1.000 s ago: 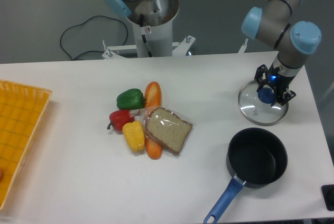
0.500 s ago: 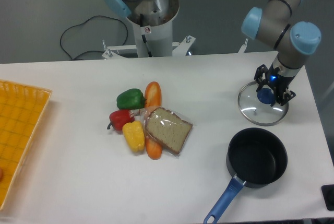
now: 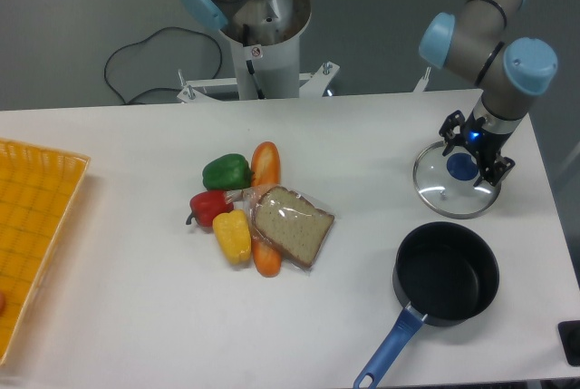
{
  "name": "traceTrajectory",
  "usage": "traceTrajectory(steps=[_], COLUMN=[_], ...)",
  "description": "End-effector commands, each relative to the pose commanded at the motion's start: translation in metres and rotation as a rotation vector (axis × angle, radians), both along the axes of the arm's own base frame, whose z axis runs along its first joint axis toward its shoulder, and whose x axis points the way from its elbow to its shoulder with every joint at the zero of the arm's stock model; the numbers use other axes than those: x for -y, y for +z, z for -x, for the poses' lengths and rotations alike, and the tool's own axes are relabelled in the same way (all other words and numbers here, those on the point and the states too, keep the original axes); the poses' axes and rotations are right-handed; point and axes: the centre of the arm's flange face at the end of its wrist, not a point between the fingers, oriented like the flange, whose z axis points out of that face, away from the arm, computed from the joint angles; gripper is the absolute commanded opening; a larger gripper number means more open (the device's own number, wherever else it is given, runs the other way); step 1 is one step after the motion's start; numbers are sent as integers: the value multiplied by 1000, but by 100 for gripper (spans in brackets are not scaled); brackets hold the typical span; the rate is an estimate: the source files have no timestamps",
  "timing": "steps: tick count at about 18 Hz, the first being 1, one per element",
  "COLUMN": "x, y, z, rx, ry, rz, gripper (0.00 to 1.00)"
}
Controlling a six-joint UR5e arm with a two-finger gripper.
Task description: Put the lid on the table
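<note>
While the lid (image 3: 456, 188) is lying flat on the bench (image 3: 136, 280), just beyond the saucepan (image 3: 446, 273) on the side away from its blue handle, you are looking at a task that appears nearly done: the lid is resting on the white surface and seems to be bearing its own weight. What is left, by this view, is only for the arm to be lifting clear. The hand (image 3: 476, 151) is hanging directly over the lid's blue knob (image 3: 462, 167), its fingers spread to either side of the knob and apparently not pinching it, so you are seeing it released. A cluster of vegetables and wrapped bread (image 3: 292, 226) is sitting well apart from the saucepan.
</note>
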Motion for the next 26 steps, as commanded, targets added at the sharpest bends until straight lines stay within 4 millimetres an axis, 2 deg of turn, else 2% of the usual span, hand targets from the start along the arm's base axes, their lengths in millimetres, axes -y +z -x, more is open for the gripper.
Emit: traceTrajectory(steps=[3, 7, 13, 16, 19, 21, 22, 26], x=[-5, -12, -48, -73, -98, -111, -114, -119], y=[12, 39, 65, 78, 106, 113, 122, 131], z=[-1, -4, -15, -24, -37, -46, -51, -62], rx=[-20, -64, -108, -130, -136, -121, -121, -111], ry=[-8, -20, -34, -56, -63, -51, -57, -70], rz=[-3, -10, 14, 53, 64, 66, 66, 68], gripper=[100, 100, 100, 100, 100, 100, 100, 100])
